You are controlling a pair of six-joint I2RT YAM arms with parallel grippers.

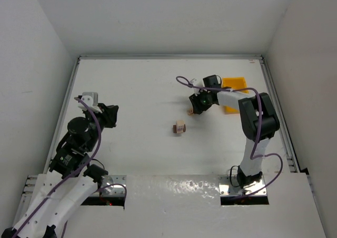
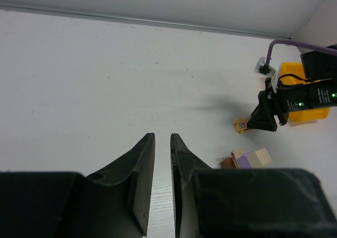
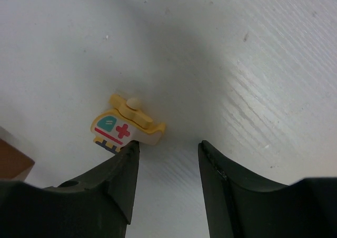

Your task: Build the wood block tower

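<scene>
The wood block tower [image 1: 180, 127] is a small cluster of tan, brown and lilac blocks lying mid-table; it also shows in the left wrist view [image 2: 247, 158]. A small yellow helicopter-painted block [image 3: 126, 127] lies on the table, touching the tip of my right gripper's left finger and outside the jaws. It shows too in the top view [image 1: 190, 111]. My right gripper [image 3: 168, 146] is open and empty, low over the table. My left gripper [image 2: 162, 138] is empty at the far left [image 1: 108, 114], its jaws nearly together.
A yellow plastic bin [image 1: 234, 93] stands behind the right gripper at the back right, also seen in the left wrist view [image 2: 308, 90]. A brown block corner [image 3: 13, 161] shows at the right wrist view's left edge. White walls enclose the table.
</scene>
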